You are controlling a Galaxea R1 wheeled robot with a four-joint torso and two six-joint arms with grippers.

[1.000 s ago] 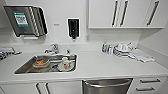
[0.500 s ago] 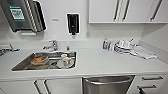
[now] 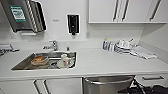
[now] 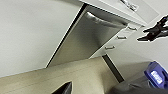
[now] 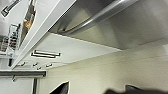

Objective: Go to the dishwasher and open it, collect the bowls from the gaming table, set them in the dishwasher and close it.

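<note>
Facing the white counter (image 3: 105, 63), the dishwasher (image 3: 107, 85) was seen closed below it, right of the sink (image 3: 22, 65); the right gripper (image 3: 145, 89), perhaps near its handle, could not be judged open or closed.

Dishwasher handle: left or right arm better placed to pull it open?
Right, probably. In the right wrist view the dishwasher's bar handle looms close. The left wrist view sees the steel door from farther off, with the right tool nearer.
</note>
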